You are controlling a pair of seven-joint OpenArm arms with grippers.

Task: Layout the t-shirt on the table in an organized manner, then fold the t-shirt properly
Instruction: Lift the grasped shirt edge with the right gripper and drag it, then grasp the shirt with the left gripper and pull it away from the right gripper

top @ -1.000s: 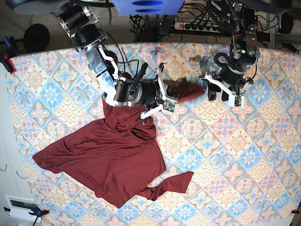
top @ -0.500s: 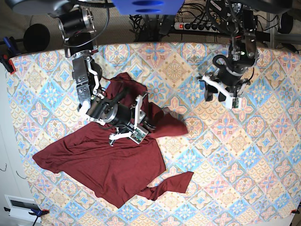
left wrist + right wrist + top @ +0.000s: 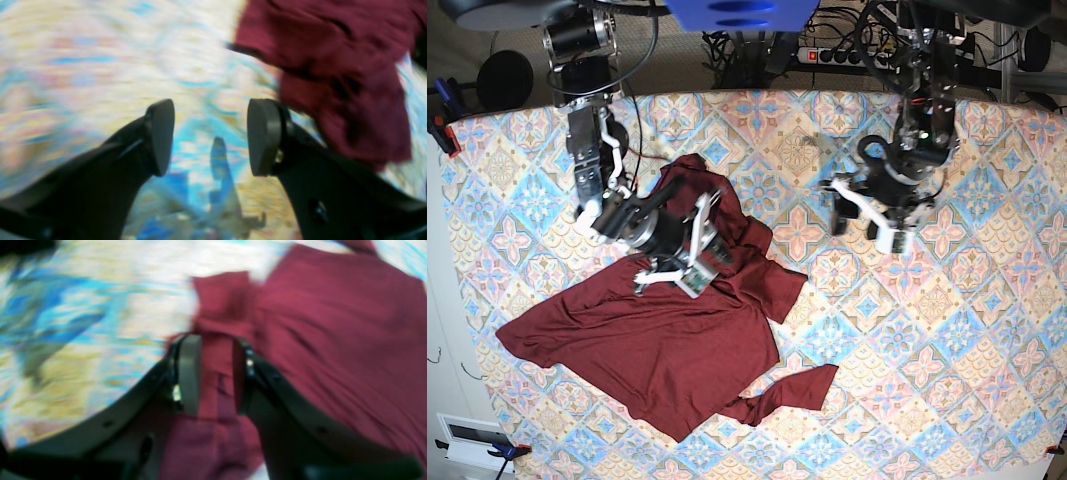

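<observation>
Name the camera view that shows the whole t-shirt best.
The base view: the t-shirt lies crumpled but complete on the table. The right wrist view shows only blurred folds between the jaws; the left wrist view catches only a large crumpled part.

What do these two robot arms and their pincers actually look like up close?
Both arms are mostly black, with white brackets near the wrists. The left gripper has two dark, smooth, rounded finger pads on angled black stems. The right gripper looks the same, with flat greyish pads. In the overhead view thin black cables run along the arms, and a small green light glows on the left arm.
</observation>
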